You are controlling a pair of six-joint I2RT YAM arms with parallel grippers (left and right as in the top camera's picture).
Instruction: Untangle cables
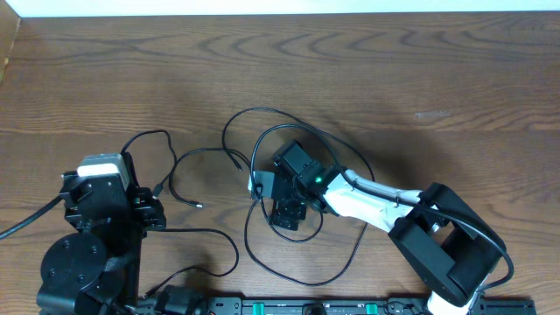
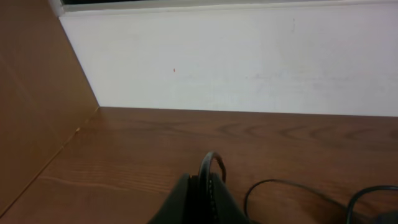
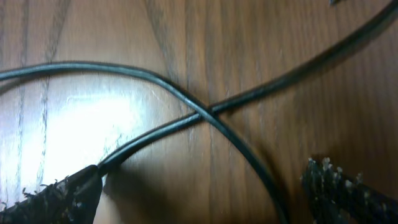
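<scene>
Cables (image 3: 208,112) cross on the table (image 3: 186,37) between the right hand's (image 3: 202,175) wide-open, empty fingers (image 3: 62,199); the left hand (image 2: 202,194) pinches one loop.

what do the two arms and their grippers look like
Left arm: boxy black, with a pale grey block on top and thick black wiring. Right arm: glossy white link between black joints, small green light. Right gripper: black fingers with rough, bristly edges.

robot lab bench, left arm (image 1: 94,223) and right arm (image 1: 372,203) sitting on wood-grain table (image 1: 376,61), plain white wall (image 2: 249,62) running along far edge
</scene>
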